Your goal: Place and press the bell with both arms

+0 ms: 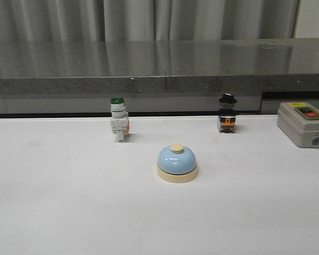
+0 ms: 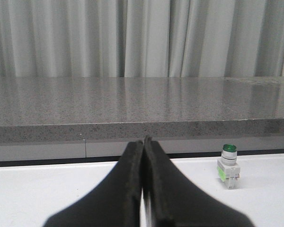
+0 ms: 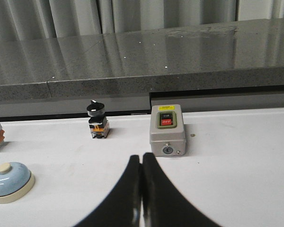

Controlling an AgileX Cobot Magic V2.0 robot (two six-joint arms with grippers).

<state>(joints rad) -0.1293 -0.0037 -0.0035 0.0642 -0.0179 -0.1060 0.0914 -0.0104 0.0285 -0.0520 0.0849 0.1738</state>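
The bell, light-blue dome on a cream base with a cream button, stands upright on the white table near its middle. It also shows at the edge of the right wrist view as the bell. Neither arm appears in the front view. My left gripper is shut with nothing between its fingers, well above the table and away from the bell, which is out of that view. My right gripper is shut and empty too, well apart from the bell.
A green-capped white push-button switch stands behind the bell to the left. A black selector switch stands behind it to the right. A grey box with red and green buttons sits at the far right. A grey stone ledge borders the table's back.
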